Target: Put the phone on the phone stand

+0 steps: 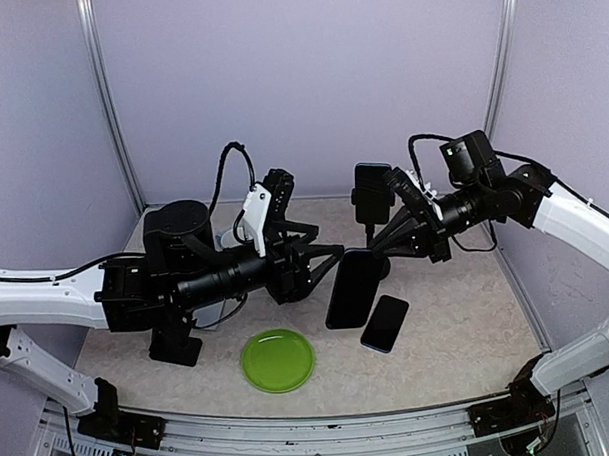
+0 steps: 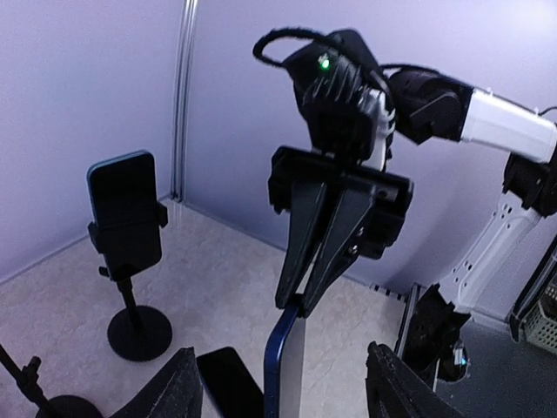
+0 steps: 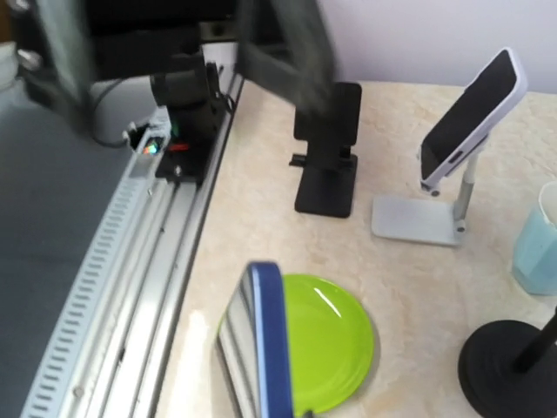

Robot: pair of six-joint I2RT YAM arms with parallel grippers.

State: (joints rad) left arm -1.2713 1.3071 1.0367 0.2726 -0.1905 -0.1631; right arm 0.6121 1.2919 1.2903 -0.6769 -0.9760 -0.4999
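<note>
Currently: dark slab phone with blue metal edge [image 2: 285, 370], hanging upright above the table. Right gripper [image 2: 300, 300]: jaws pinched on its top edge. Left gripper [image 1: 318, 268]: jaws wide, flanking the phone, gripping nothing. Step, judged: hand phone from right gripper to left. Next: left gripper closes on phone, right gripper lets go.

2 arms meet head-on over mid tabletop [image 1: 458, 313].
L arm [image 1: 47, 297] reaches in from the left edge, L gripper [image 1: 328, 257] spread wide, gripping nothing; R arm [image 1: 574, 214] bends in from the right edge, R gripper [image 2: 300, 296] pinched on phone [image 1: 353, 286] top.
</note>
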